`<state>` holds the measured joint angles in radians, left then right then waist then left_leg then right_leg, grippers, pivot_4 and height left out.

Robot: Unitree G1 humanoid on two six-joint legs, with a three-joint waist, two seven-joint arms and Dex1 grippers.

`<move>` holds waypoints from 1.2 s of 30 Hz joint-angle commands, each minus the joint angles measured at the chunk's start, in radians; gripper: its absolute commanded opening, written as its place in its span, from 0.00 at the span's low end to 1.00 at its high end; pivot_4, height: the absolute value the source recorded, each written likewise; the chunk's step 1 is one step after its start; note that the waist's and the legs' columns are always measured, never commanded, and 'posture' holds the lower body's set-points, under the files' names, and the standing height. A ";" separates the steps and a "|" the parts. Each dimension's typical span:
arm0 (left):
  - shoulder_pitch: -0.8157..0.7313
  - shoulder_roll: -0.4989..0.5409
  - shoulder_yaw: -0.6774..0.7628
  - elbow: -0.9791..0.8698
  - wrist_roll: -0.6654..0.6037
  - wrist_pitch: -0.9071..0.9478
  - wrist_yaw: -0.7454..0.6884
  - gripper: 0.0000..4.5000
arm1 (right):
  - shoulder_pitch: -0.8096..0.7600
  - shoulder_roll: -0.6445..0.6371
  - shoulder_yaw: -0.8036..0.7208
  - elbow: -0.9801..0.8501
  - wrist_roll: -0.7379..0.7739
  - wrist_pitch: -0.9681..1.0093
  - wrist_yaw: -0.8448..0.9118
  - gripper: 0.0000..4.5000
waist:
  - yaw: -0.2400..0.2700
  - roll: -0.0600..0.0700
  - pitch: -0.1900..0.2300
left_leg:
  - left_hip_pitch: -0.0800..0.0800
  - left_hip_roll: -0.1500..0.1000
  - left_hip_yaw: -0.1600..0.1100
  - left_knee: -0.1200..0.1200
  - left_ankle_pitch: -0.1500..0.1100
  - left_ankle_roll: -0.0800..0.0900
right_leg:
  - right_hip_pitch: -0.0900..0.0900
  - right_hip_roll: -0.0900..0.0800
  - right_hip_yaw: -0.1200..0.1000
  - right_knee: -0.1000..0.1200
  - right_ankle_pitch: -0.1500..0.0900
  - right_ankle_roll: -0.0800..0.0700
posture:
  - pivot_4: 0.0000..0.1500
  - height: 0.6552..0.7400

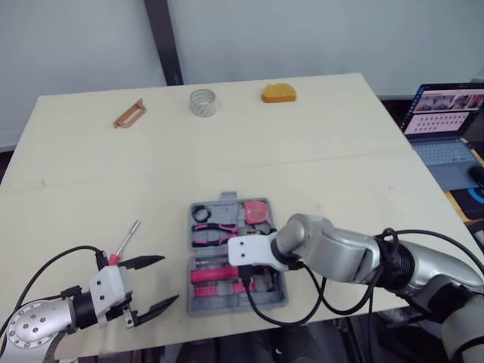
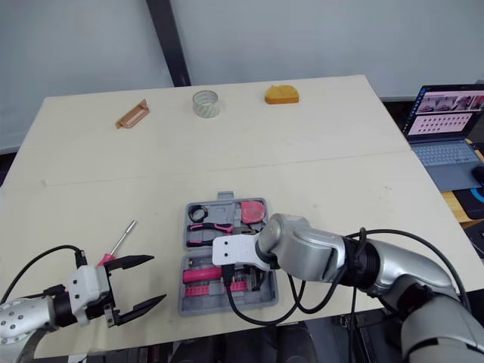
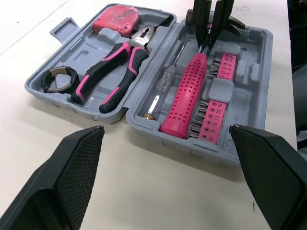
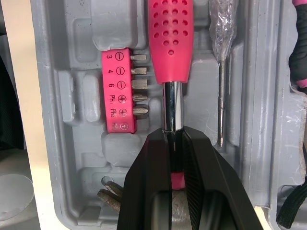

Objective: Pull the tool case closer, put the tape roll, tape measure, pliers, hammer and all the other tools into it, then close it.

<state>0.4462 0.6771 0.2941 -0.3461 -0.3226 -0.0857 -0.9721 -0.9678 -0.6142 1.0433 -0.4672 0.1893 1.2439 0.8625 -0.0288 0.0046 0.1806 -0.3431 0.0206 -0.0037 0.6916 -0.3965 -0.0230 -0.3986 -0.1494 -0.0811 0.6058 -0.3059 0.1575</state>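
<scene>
With right gripper (image 4: 173, 136) pinching the hammer (image 4: 170, 43) shaft and left gripper (image 1: 170, 278) gaping, press handle fully into tool case (image 3: 259, 72) slot before releasing.

the g1's left gripper (image 1: 168, 278) and right gripper (image 4: 173, 134) each end in two black fingers (image 3: 72, 172) with cross-hatched pads, mounted on a white wrist block (image 1: 112, 286), behind which come rounded silver arm shells (image 1: 336, 253), a ribbed black collar (image 1: 397, 265) on the right forearm, and loose black cables (image 1: 283, 323) looping back from both wrists.
</scene>
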 commanded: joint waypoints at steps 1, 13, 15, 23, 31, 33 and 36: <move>0.009 0.000 -0.006 -0.011 -0.001 -0.012 0.003 1.00 | 0.006 0.006 -0.021 -0.012 -0.007 -0.012 -0.007 0.01 | 0.000 0.000 0.000 | 0.000 0.000 0.000 0.000 0.000 0.000 | 0.000 0.000 0.000 0.000 0.000 0.000 | 1.00 1.00; 0.007 -0.005 -0.017 -0.004 0.001 -0.016 0.009 1.00 | 0.006 -0.014 -0.060 -0.043 0.004 -0.009 0.004 0.84 | 0.000 0.000 0.000 | 0.000 0.000 0.000 0.000 0.000 0.000 | 0.000 0.000 0.000 0.000 0.000 0.000 | 1.00 1.00; 0.004 -0.004 -0.020 -0.001 0.001 -0.017 0.010 1.00 | 0.006 -0.021 -0.068 -0.053 0.010 -0.010 0.009 0.98 | 0.000 0.000 0.000 | 0.000 0.000 0.000 0.000 0.000 0.000 | 0.000 0.000 0.000 0.000 0.000 0.000 | 1.00 1.00; -0.001 -0.003 -0.025 0.000 0.000 -0.018 0.015 1.00 | 0.127 0.024 -0.259 -0.042 0.048 -0.140 -0.024 0.98 | 0.001 0.000 0.000 | 0.000 0.000 0.000 0.000 0.000 0.000 | 0.000 0.000 0.000 0.000 0.000 0.000 | 1.00 1.00; -0.036 -0.001 -0.035 0.013 0.002 -0.014 0.019 1.00 | 0.404 0.108 -0.496 0.051 0.083 -0.527 -0.014 0.43 | 0.002 -0.001 -0.001 | 0.000 0.000 0.001 0.000 0.000 0.000 | 0.001 0.000 0.000 0.000 0.000 0.000 | 1.00 1.00; -0.044 -0.001 -0.038 0.016 0.003 -0.013 0.020 1.00 | 0.451 0.114 -0.501 0.083 0.093 -0.579 0.018 0.19 | 0.001 -0.001 -0.001 | 0.001 0.000 0.001 0.000 0.000 0.000 | 0.001 0.000 0.000 0.000 0.000 0.000 | 1.00 1.00; -0.056 -0.002 -0.043 0.023 0.006 -0.012 0.021 1.00 | 0.521 0.153 -0.513 0.151 0.110 -0.633 0.031 0.01 | 0.001 -0.002 -0.001 | 0.002 0.000 0.001 -0.001 0.000 0.000 | 0.001 0.000 0.000 0.000 0.000 0.000 | 1.00 1.00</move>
<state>0.3884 0.6762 0.2539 -0.3276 -0.3128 -0.0884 -0.9543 -0.4652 -0.4806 0.5464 -0.3293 0.2781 0.6539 0.8785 -0.0281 0.0030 0.1796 -0.3408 0.0206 -0.0020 0.6902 -0.3965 -0.0230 -0.3976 -0.1494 -0.0814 0.6060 -0.3058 0.1576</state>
